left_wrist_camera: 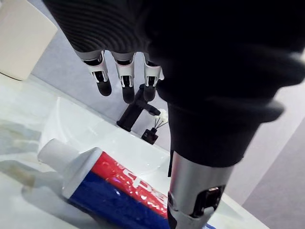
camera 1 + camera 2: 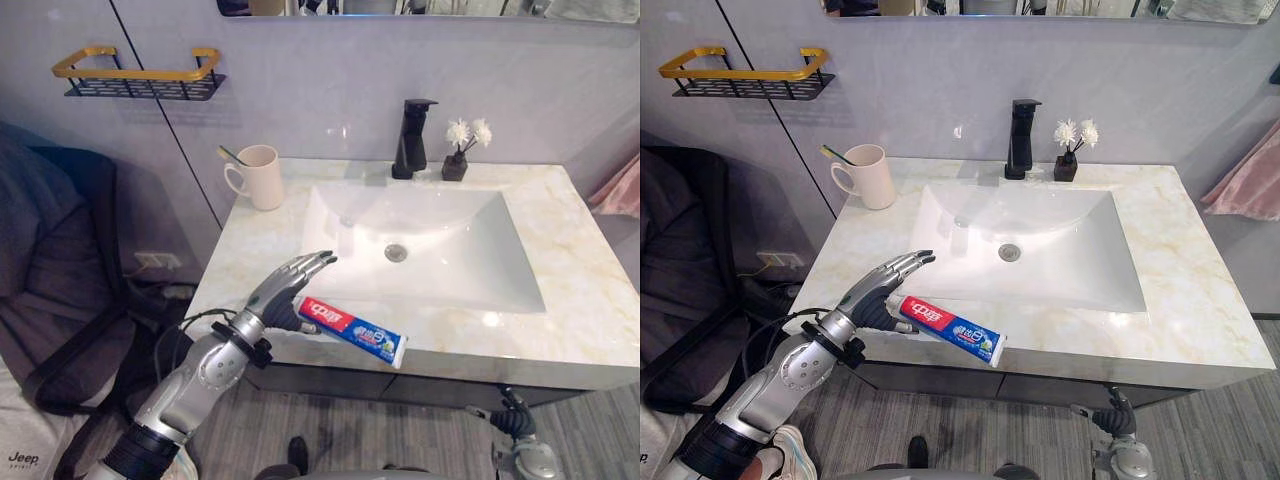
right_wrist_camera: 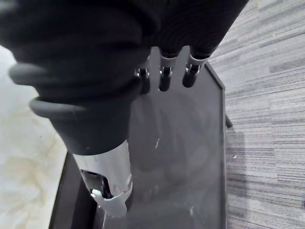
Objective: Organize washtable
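Washtable at one moment. The left hand was poised over the front-left part of the cream-veined marble countertop, its fingers stretched out straight. The red, white and blue toothpaste tube was at the countertop's front edge, just in front of the white rectangular basin. Its white cap end was by the left hand's thumb; whether the thumb touched the tube could not be told. The right hand hung low beside the dark cabinet front, above the grey plank floor, with its fingers loose and nothing in them. At the back left stood a cream ceramic mug holding a toothbrush. Behind the basin stood a matte black faucet, and just beside it a small black vase of white flowers.
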